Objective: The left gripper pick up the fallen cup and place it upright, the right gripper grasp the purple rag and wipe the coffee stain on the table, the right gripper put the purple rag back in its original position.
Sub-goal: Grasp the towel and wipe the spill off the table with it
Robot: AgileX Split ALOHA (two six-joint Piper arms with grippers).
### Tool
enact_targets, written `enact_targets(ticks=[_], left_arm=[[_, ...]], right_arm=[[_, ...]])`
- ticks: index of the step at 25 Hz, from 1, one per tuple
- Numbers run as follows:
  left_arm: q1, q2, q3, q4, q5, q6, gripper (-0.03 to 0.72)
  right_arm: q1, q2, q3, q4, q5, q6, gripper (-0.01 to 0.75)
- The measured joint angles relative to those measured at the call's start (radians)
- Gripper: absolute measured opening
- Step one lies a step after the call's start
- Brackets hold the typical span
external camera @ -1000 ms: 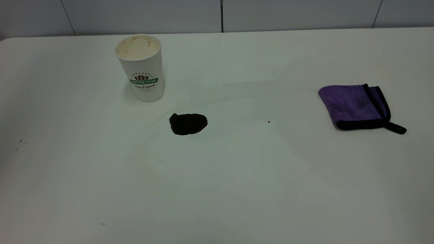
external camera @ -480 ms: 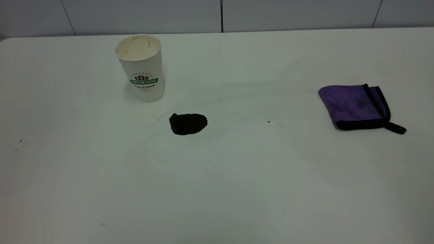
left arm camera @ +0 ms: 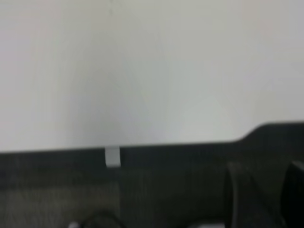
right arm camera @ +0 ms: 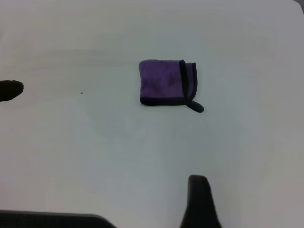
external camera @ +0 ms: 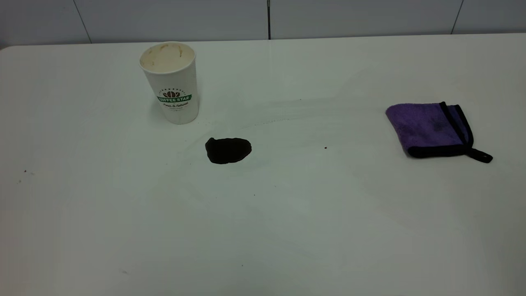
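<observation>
Exterior: cup [external camera: 171,82] upright near tabletop's [external camera: 287,226] far edge, left of centre. Coffee stain [external camera: 228,150] just in front of it, apart. Purple rag [external camera: 431,129] folded flat toward right edge. No grippers in shot.

Left wrist: bare tabletop and its edge; left gripper's fingers at bottom right.

Right wrist: right gripper's finger [right arm camera: 199,202] well short of rag; spread or pressed together, can't tell.

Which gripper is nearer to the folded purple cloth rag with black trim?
Probably right. The right gripper faces the purple rag across the white table; the left gripper sees only the table's edge.
</observation>
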Motion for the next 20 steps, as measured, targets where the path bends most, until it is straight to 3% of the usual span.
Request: enact_targets(ticks=[9, 20], left_arm=[[0.001, -0.24, 0.014, 0.017, 0.016, -0.002, 0.24], [0.001, -0.283, 0.014, 0.018, 0.018, -0.002, 0.24]], right_arm=[[0.0, 0.0, 0.0, 0.0, 0.0, 0.0, 0.58], [0.0, 0.0, 0.0, 0.0, 0.0, 0.0, 0.58]])
